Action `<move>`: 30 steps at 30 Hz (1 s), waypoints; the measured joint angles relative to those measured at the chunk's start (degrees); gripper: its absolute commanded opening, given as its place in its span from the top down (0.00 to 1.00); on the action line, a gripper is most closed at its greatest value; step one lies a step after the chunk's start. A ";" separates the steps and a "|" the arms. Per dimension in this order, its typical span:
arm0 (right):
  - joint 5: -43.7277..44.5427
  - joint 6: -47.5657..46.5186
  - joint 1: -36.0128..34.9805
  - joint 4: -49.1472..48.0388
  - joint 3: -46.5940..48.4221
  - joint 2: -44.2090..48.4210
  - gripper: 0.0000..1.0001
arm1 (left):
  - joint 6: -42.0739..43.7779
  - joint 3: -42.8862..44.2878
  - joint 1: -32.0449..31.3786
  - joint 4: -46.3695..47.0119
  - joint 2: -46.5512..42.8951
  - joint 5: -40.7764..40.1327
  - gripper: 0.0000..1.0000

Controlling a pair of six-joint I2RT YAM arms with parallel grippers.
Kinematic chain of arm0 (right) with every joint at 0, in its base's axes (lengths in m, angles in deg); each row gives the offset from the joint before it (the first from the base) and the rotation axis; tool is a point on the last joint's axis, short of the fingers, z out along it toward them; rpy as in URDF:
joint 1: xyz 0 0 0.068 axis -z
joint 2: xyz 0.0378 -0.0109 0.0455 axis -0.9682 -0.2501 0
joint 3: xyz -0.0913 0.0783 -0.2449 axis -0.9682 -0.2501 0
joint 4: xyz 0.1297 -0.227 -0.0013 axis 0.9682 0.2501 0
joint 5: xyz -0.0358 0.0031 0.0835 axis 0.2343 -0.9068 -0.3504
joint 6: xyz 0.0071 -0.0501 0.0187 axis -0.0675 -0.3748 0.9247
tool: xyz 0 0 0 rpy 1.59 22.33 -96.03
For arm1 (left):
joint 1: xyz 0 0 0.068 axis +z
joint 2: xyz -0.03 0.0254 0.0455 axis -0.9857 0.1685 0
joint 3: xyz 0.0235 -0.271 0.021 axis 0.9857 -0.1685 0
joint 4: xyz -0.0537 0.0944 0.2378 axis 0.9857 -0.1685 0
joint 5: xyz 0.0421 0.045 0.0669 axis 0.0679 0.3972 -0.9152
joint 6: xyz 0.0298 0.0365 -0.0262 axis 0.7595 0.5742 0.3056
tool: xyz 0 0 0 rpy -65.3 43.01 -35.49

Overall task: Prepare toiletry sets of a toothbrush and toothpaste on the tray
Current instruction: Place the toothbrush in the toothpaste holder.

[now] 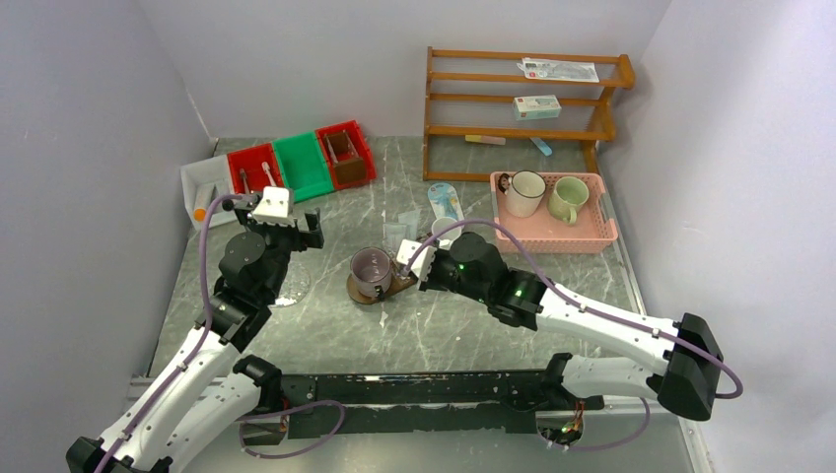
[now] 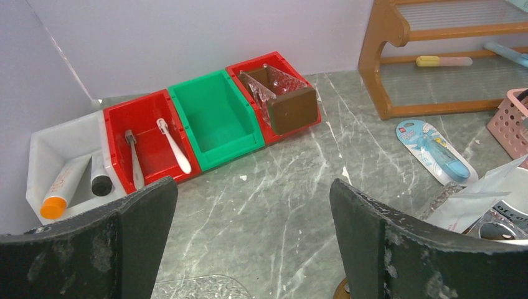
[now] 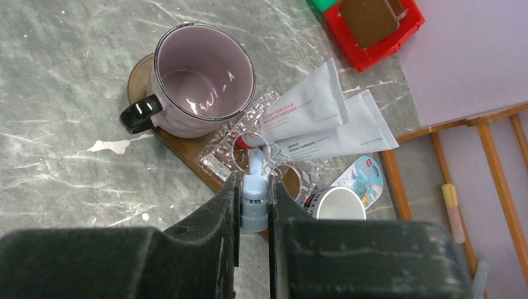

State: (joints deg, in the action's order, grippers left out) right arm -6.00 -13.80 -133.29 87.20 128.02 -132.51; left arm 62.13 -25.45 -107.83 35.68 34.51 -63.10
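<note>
Right wrist: hand [image 3: 253, 185] pinching toothbrush [image 3: 254, 210], pink print on tubes [image 3: 308, 103] illegible.

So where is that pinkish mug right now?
Near the middle of the table in the top view: the mug stands on the brown tray, just left of the right arm's fingers, with two white tubes lying beside it.

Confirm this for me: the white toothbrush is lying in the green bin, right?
No. The white toothbrush is lying in the red bin just left of the green bin, which holds nothing; the left wrist view shows it.
</note>
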 measured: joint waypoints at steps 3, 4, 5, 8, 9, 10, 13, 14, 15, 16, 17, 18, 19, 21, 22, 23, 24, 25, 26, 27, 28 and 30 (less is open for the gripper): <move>-0.33 0.37 0.31 -0.57 -0.55 0.00 0.91 | 0.00 0.00 0.02 0.00 0.00 0.11 0.03; -0.42 0.55 0.44 -0.74 -0.68 0.00 0.91 | -0.02 0.00 0.02 0.00 0.00 0.13 0.03; -0.44 0.63 0.50 -0.83 -0.74 0.00 0.91 | -0.02 0.00 0.02 0.00 0.00 0.15 0.03; -0.72 0.94 0.74 -1.29 -1.05 0.00 0.90 | -0.02 0.00 0.11 0.00 0.00 0.15 0.03; -0.81 1.01 0.83 -1.31 -1.16 0.00 0.90 | 0.00 0.00 0.11 0.00 0.00 0.17 0.03; -0.83 1.05 0.85 -1.42 -1.27 0.00 0.89 | 0.00 0.00 0.11 0.00 0.00 0.17 0.03; -0.83 1.11 0.92 -2.14 -1.68 0.00 0.85 | 0.00 0.00 0.11 0.00 0.02 0.20 0.03; -0.83 1.16 0.94 -2.23 -1.77 0.00 0.84 | 0.00 0.00 0.11 0.00 0.02 0.22 0.03; -0.83 1.20 0.96 -2.49 -1.97 0.00 0.83 | 0.00 0.00 0.13 0.00 0.02 0.28 0.03; -0.83 1.22 0.98 -2.58 -2.12 0.00 0.82 | 0.00 0.00 0.15 0.00 0.02 0.39 0.03; -0.83 1.29 0.98 -2.60 -2.21 0.00 0.81 | 0.00 0.00 0.17 0.00 0.02 0.50 0.03; -0.81 1.38 0.98 -2.58 -2.25 0.00 0.80 | 0.00 0.00 0.22 0.00 0.02 0.59 0.03; -0.81 1.46 0.98 -2.60 -2.27 0.00 0.80 | 0.00 0.00 0.24 0.00 0.02 0.59 0.03; -0.81 1.49 1.03 -3.13 -2.49 0.00 0.78 | 0.00 0.02 0.28 0.00 0.02 0.63 0.03; -0.81 1.60 1.05 -3.30 -2.58 0.00 0.78 | 0.00 0.00 0.31 0.00 0.02 0.66 0.03; -0.79 1.68 1.09 -3.39 -2.64 0.00 0.77 | 0.00 0.00 0.33 0.00 0.00 0.66 0.03; -0.76 1.73 1.09 -3.45 -2.71 0.00 0.76 | 0.00 0.00 0.33 0.00 0.00 0.66 0.03; -0.76 1.84 1.09 -3.58 -2.84 0.00 0.74 | 0.00 0.00 0.33 0.00 0.00 0.68 0.03; -0.76 1.92 1.09 -3.72 -2.97 0.00 0.73 | 0.00 0.00 0.33 0.00 0.00 0.68 0.03; -0.76 1.92 1.09 -3.78 -3.10 0.00 0.72 | 0.00 0.00 0.33 0.00 0.00 0.68 0.03; -0.76 2.03 1.09 -3.85 -3.21 0.00 0.70 | 0.00 0.00 0.33 0.00 0.00 0.70 0.03; -0.74 2.21 1.09 -3.82 -3.32 0.00 0.66 | 0.00 0.00 0.33 0.00 0.00 0.76 0.03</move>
State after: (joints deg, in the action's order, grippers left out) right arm -6.74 -11.60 -132.20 83.37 124.70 -132.51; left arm 62.13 -25.45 -107.50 35.68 34.51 -62.33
